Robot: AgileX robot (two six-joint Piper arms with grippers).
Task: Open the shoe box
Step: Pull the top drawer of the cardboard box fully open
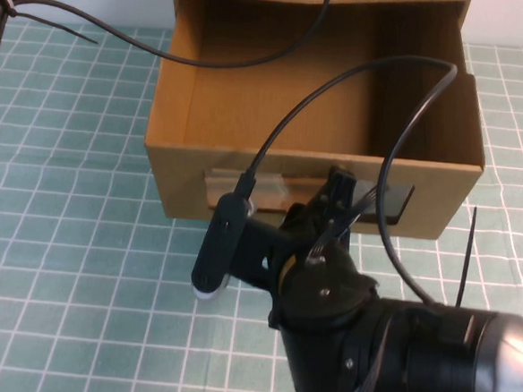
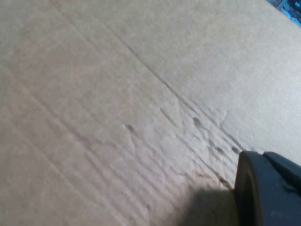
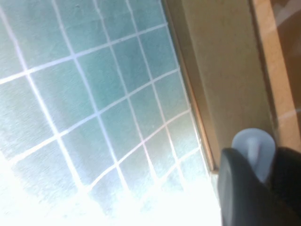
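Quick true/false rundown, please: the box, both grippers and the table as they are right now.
1. The shoe box stands open at the top. True.
2. The right gripper is inside the box. False: it is outside, at the front wall on the robot's side.
3. The left gripper is close against a cardboard surface. True.
4. The table has a plain red cover. False: it is teal with a white grid.
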